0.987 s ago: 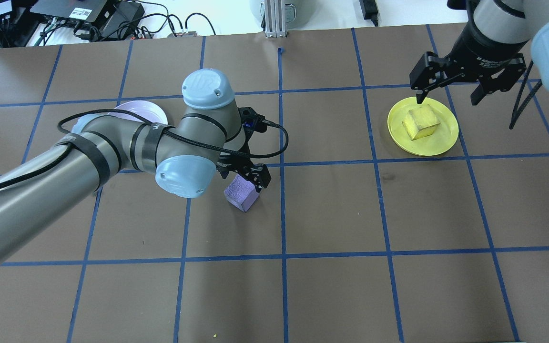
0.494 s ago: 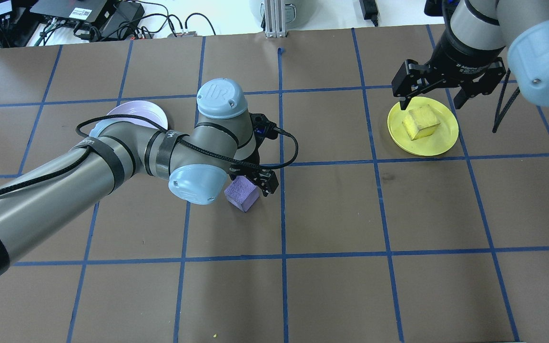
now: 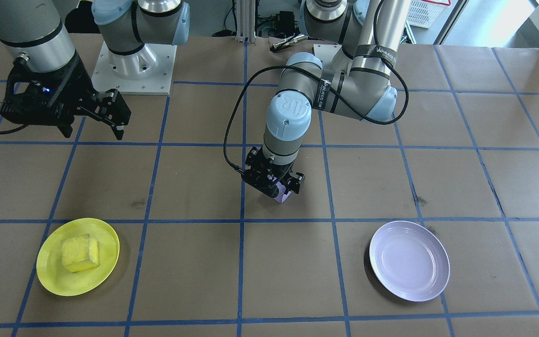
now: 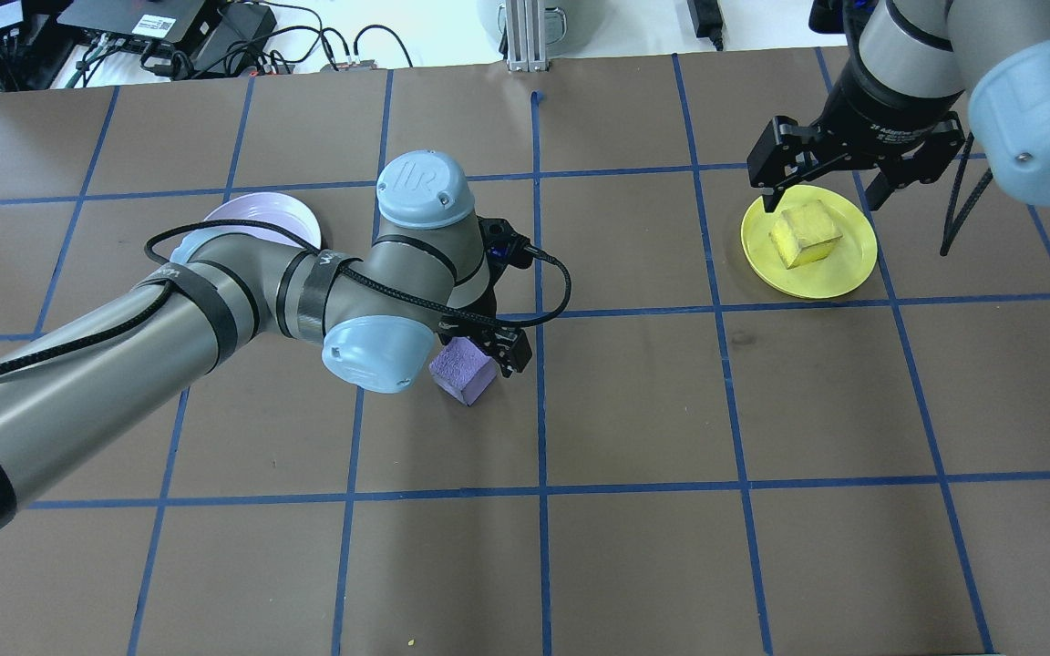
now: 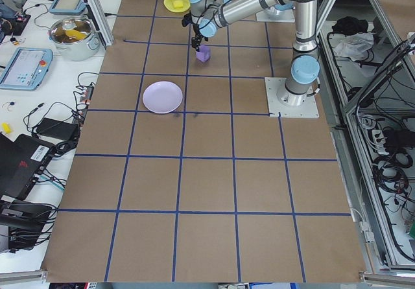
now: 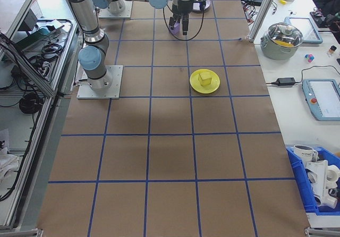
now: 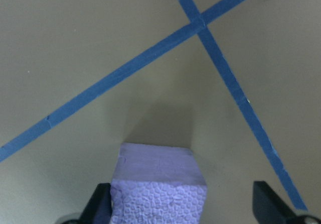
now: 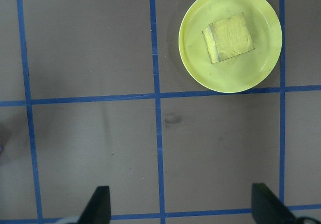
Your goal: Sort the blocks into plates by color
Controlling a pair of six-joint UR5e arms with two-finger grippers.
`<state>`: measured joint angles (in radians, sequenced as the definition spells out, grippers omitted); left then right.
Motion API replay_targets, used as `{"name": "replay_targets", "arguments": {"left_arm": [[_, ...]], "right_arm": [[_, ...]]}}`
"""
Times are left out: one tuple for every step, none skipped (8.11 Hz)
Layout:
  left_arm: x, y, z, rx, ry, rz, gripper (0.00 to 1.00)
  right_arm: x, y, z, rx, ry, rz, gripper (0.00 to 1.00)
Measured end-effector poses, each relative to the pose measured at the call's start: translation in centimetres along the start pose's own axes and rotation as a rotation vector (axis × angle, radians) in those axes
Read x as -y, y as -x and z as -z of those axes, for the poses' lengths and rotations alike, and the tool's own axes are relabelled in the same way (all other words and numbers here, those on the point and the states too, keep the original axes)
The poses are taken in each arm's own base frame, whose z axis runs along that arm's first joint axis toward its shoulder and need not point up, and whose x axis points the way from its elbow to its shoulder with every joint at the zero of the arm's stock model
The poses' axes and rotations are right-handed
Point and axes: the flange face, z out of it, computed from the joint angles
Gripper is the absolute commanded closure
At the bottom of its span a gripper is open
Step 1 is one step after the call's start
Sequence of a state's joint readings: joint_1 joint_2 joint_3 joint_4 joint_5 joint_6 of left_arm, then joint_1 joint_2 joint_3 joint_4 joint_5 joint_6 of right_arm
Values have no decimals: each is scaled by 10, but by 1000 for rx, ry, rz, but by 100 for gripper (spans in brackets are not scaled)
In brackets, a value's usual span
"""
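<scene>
Left claw (image 7: 181, 206) spread astride purple block (image 7: 159, 184) — overhead hides the gap.

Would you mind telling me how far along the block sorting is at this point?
About half done. The yellow block already sits in the yellow plate, with the right gripper open above it. In hand: the left gripper is open around the purple block, which rests on the table, not yet clamped. Left: grasping it and carrying it to the empty lavender plate.
</scene>
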<state>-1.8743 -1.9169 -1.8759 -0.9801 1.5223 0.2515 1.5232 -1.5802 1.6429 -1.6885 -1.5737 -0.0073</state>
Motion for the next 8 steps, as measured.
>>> {"name": "replay_targets", "arguments": {"left_arm": [[0,1,-1,8,4,-26,2],[-1,3,-2,25,12,-43,2],[-1,4,-5,36,21,-52,2],[-1,5,-7,40,26,-56,3],[-1,5,-8,42,30,-57,7],[-2,5,-10,41,35,-59,10],[-5,4,-14,39,44,-67,11],[-9,4,-19,35,56,-76,24]], "right_arm": [[0,0,0,1,0,0,0],[0,0,0,2,0,0,0],[0,0,0,-1,0,0,0],[0,-1,0,-5,3,0,0],[0,-1,-1,-9,6,0,0],[0,-2,-1,-10,6,-1,0],[0,-2,-1,-11,5,0,0],[0,-2,0,-11,3,0,0]]}}
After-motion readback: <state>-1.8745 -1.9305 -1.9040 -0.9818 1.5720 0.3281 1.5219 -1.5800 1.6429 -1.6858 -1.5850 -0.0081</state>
